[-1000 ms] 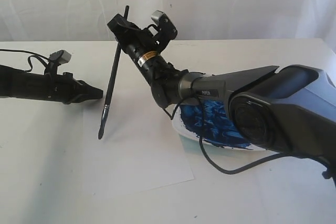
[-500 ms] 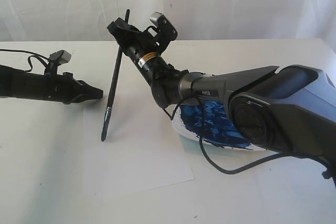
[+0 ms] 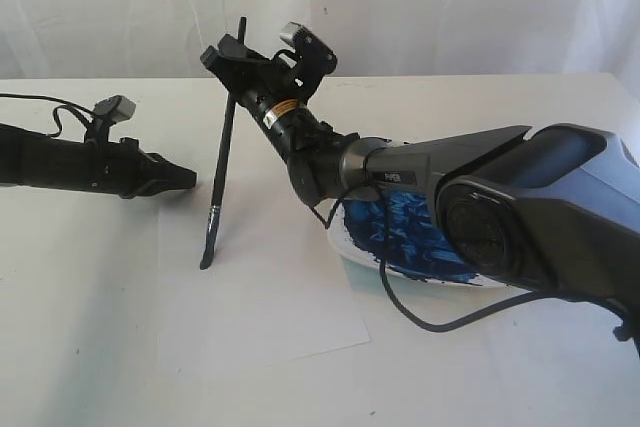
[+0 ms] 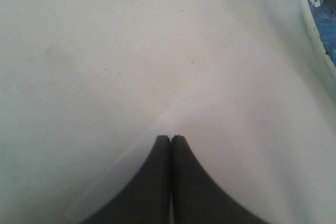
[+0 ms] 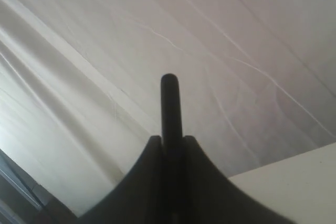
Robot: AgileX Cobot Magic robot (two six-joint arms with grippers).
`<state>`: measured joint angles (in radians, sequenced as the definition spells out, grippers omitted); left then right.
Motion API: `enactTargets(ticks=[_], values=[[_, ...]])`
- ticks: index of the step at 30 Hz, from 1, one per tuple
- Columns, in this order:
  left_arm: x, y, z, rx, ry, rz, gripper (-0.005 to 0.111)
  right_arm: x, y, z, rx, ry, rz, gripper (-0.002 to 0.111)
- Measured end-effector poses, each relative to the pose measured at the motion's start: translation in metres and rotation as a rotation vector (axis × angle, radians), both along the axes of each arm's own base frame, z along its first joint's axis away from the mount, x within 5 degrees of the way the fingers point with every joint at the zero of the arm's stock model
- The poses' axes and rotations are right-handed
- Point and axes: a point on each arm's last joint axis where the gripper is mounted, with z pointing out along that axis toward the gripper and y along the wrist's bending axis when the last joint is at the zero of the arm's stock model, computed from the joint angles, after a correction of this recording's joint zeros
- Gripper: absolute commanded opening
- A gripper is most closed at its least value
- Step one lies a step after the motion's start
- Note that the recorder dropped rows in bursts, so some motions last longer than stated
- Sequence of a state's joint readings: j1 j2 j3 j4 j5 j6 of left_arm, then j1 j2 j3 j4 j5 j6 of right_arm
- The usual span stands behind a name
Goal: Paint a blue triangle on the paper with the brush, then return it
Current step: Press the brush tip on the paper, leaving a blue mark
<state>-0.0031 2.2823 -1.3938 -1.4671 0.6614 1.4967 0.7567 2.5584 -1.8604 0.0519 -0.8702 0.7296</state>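
My right gripper [image 3: 229, 57] is shut on the upper handle of the black brush [image 3: 221, 157], which stands nearly upright. The brush's dark tip [image 3: 205, 263] is down at the left part of the white paper [image 3: 270, 297]; I cannot tell whether it touches. In the right wrist view the handle end [image 5: 169, 98] sticks out beyond the closed right gripper [image 5: 171, 139]. My left gripper [image 3: 188, 179] lies shut and empty just left of the brush, low over the table. In the left wrist view the left gripper [image 4: 170, 138] sits at the paper's edge [image 4: 247, 129]. The blue triangle is not painted yet; the paper looks plain white.
A white dish [image 3: 352, 255] smeared with blue paint lies right of the paper, partly under my right arm; its rim [image 4: 315, 30] shows in the left wrist view. A black cable [image 3: 420, 322] loops onto the table near the dish. A white curtain hangs behind.
The brush has swung more upright and its tip has moved right and down onto the paper's left part. The left arm has not moved.
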Motion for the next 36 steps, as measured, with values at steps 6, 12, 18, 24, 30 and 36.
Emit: enactTargets(ticks=[6,12,18,24,30,36], values=[[0.000,0.000,0.000,0.000,0.000,0.000,0.000,0.000,0.000,0.000,-0.002,-0.005,-0.007,0.000],[0.000,0.000,0.000,0.004,0.000,0.004,0.000,0.012,-0.014,0.002,0.028,-0.001,-0.038,0.000],[0.000,0.001,-0.001,0.013,-0.001,0.007,0.000,0.020,-0.024,0.001,0.059,0.030,-0.060,0.000],[0.000,0.001,-0.001,0.016,-0.001,0.007,0.000,0.022,-0.026,0.001,0.072,0.048,-0.074,0.000],[0.000,0.001,-0.001,0.016,-0.001,0.007,0.000,0.022,-0.026,0.000,0.132,0.100,-0.052,0.000],[0.000,0.001,-0.001,0.016,-0.001,0.007,0.000,0.022,-0.025,0.000,0.152,0.116,-0.034,0.000]])
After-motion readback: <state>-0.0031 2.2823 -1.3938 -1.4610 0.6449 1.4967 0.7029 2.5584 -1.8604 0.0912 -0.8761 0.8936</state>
